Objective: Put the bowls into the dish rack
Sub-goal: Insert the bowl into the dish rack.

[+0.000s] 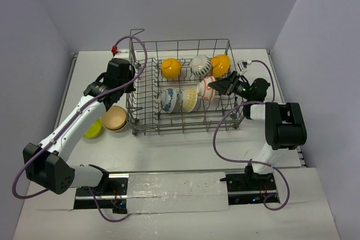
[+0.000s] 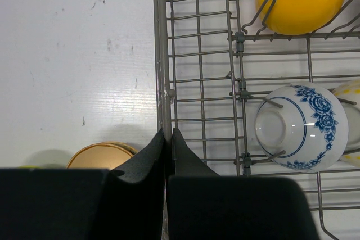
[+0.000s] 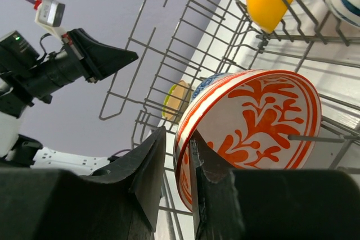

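The grey wire dish rack [image 1: 185, 126] holds two orange-yellow bowls [image 1: 170, 68] [image 1: 220, 64], a white striped bowl [image 1: 199, 66], a blue-patterned bowl [image 1: 168, 99] and a pale yellow-speckled bowl [image 1: 189, 98]. My right gripper [image 3: 177, 139] straddles the rim of the red-and-white bowl [image 3: 253, 116], which stands on edge among the tines. The inner finger touches it and a gap shows at the outer finger. My left gripper [image 2: 167, 133] is shut on the rack's left wall [image 2: 163, 54]. A tan bowl [image 1: 115, 118] and a lime green bowl [image 1: 93, 129] sit on the table left of the rack.
The rack's raised corner handle [image 1: 138, 32] is at its far left. Purple cables loop over the rack's left wall [image 1: 143, 54] and in front of its right end [image 1: 222, 127]. The table's far edge meets the grey walls.
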You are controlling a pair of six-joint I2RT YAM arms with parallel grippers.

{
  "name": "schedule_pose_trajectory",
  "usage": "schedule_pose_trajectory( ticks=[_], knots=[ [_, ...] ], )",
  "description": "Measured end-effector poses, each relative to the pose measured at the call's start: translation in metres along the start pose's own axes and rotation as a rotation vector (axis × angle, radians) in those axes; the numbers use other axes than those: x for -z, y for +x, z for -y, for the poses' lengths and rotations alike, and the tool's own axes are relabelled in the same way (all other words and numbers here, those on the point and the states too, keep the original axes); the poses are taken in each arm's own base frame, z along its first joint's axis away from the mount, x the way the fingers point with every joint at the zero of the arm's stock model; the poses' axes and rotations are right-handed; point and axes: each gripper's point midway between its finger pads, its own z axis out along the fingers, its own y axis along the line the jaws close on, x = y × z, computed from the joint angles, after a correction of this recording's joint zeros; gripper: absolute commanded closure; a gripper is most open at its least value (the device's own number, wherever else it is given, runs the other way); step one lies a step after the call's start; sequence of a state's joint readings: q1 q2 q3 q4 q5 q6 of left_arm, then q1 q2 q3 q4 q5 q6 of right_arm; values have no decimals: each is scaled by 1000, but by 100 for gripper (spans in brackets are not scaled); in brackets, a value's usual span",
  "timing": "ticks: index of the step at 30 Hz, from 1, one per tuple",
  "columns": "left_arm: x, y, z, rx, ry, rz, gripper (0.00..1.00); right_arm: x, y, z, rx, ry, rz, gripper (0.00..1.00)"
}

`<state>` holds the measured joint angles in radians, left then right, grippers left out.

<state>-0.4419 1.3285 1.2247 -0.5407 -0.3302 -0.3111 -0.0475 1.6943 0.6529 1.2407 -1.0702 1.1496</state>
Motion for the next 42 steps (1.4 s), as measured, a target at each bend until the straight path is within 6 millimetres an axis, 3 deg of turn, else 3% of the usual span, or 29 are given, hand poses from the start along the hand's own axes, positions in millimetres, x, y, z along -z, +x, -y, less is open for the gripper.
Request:
schedule_pose_trajectory(
  ticks=[9,22,42],
  knots=[
    [0,0,0,-4,0,-1,92,5,-1,9,46,107,11,68],
    [0,0,0,-11,0,-1,90,16,10,36,42,263,-9,63],
    [0,0,0,-14,-2,0,92,32,-5,54,127,490,16,56]
  ],
)
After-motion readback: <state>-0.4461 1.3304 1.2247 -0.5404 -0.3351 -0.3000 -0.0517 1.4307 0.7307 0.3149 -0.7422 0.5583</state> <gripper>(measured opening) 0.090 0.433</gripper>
